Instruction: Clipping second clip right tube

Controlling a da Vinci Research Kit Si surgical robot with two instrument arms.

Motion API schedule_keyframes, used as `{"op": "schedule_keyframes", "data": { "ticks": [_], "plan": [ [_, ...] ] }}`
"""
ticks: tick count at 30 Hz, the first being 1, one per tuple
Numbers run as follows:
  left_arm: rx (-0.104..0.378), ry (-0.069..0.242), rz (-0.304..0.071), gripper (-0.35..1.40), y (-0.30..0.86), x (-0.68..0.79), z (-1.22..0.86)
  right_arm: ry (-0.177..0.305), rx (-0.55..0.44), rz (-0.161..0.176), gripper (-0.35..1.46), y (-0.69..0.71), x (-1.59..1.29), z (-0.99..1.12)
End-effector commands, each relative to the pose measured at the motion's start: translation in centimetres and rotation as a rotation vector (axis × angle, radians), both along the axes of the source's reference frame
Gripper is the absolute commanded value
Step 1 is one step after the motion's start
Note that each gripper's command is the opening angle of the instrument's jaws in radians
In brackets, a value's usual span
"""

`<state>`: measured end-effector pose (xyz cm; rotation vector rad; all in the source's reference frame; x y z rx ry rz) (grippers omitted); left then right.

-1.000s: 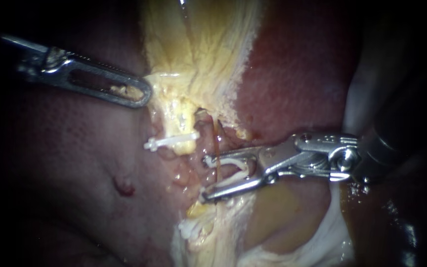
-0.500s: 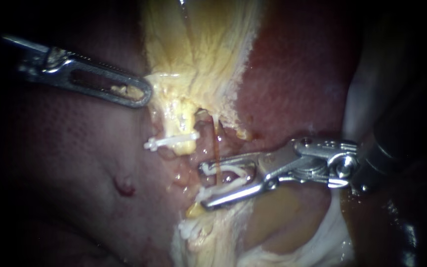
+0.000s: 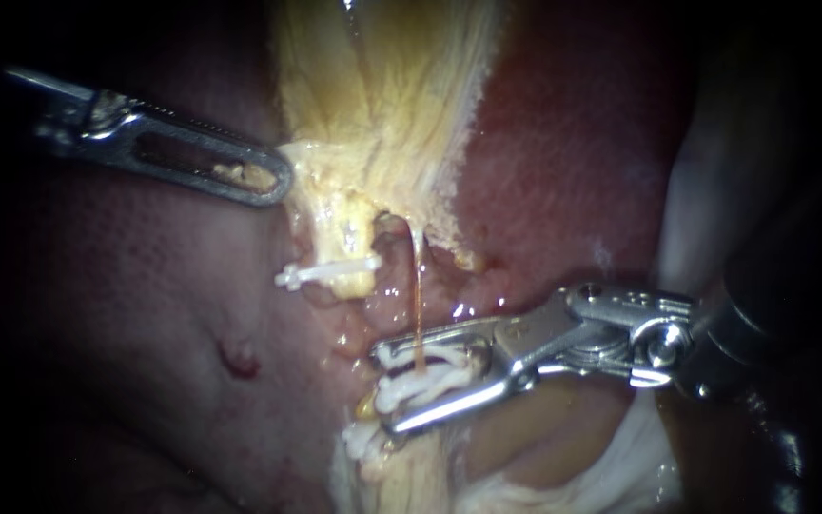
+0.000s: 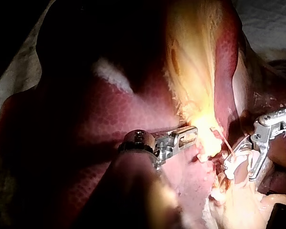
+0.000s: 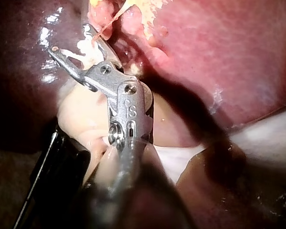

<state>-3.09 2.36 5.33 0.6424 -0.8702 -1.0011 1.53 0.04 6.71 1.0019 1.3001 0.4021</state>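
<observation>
While left instrument [image 3: 276,181] jaws pinch yellow tissue [image 3: 382,105], right instrument [image 3: 388,386] jaws hold white clip [image 3: 422,381] around right tube [image 3: 418,290].

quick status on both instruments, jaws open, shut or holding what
left instrument: jaws shut on yellowish tissue.
right instrument: jaws open, holding an open white clip that straddles the thin tube.

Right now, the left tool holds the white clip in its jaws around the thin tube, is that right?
Not quite. It is the right tool that holds the clip in its jaws around the tube; the endoscope view shows this. The left tool is shut on yellow tissue higher up.
</observation>
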Motion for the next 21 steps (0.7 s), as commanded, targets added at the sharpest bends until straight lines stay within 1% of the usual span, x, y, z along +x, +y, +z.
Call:
{"op": "schedule_keyframes", "data": {
  "ticks": [1,4,7,12,16,19,20,21],
  "plan": [
    [0.000,0.000,0.000,-0.35,0.00,0.00,0.00,0.000,0.000,-0.001,0.46,0.00,-0.01,0.01],
    [0.000,0.000,0.000,-0.35,0.00,0.00,0.00,0.000,0.000,-0.002,0.43,0.01,-0.02,0.02],
    [0.000,0.000,0.000,-0.35,0.00,0.00,0.00,0.001,0.000,-0.004,0.36,0.02,-0.07,0.03],
    [0.000,0.000,0.000,-0.35,0.01,0.00,0.01,0.004,0.001,-0.008,0.18,0.02,-0.15,0.04],
    [0.000,0.000,0.000,-0.35,0.01,0.00,0.01,0.017,0.004,-0.030,-0.01,0.03,-0.17,0.05],
    [0.000,0.000,0.000,-0.35,0.01,0.00,0.01,0.022,0.004,-0.038,-0.18,0.03,-0.18,0.05],
    [0.000,0.000,0.000,-0.35,0.01,0.00,0.01,0.025,0.003,-0.043,-0.24,0.02,-0.19,0.05],
    [0.000,0.000,0.000,-0.35,0.01,0.00,0.01,0.030,0.003,-0.050,-0.35,0.02,-0.19,0.05]
  ]
}}
